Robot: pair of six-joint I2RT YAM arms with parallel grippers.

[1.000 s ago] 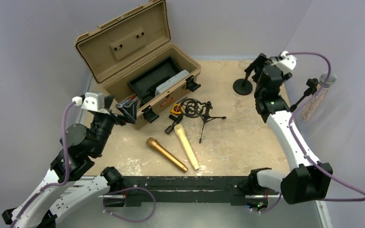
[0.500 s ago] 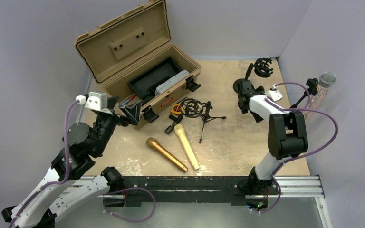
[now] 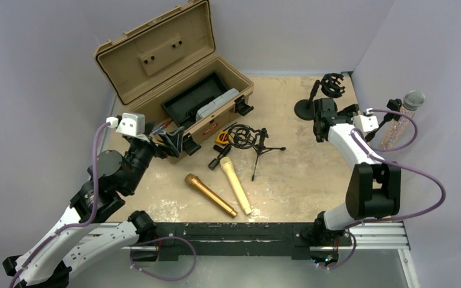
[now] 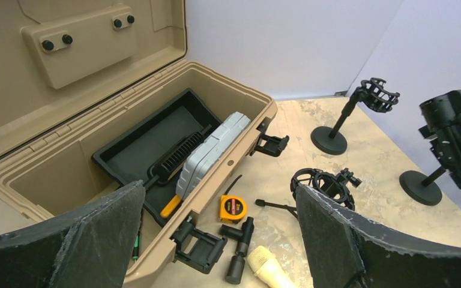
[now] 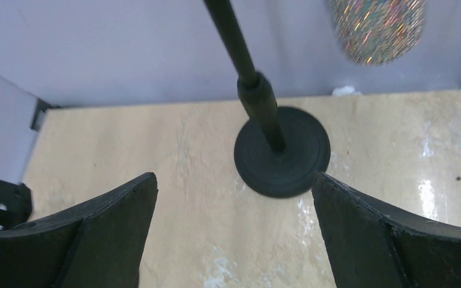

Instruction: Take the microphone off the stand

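The microphone (image 3: 403, 115), a glittery body with a silver mesh head, sits tilted in the clip of the stand (image 3: 391, 109) by the right wall. In the right wrist view its glittery lower end (image 5: 377, 30) hangs top right, above the stand's pole and round base (image 5: 282, 151). My right gripper (image 3: 377, 120) is open and empty, low and facing the stand, a short way from the base (image 5: 233, 177). My left gripper (image 3: 171, 139) is open and empty over the case's front edge (image 4: 219, 187).
An open tan case (image 3: 174, 78) holds a black tray and a grey box. On the table lie a gold microphone (image 3: 210, 195), a cream microphone (image 3: 236, 185), a yellow tape measure (image 3: 222, 138) and a tripod shock mount (image 3: 243, 137). A second stand (image 3: 307, 108) is at the back.
My right arm has folded down and its gripper has turned from the back stand toward the microphone's stand. My left gripper has shifted a little right along the case.
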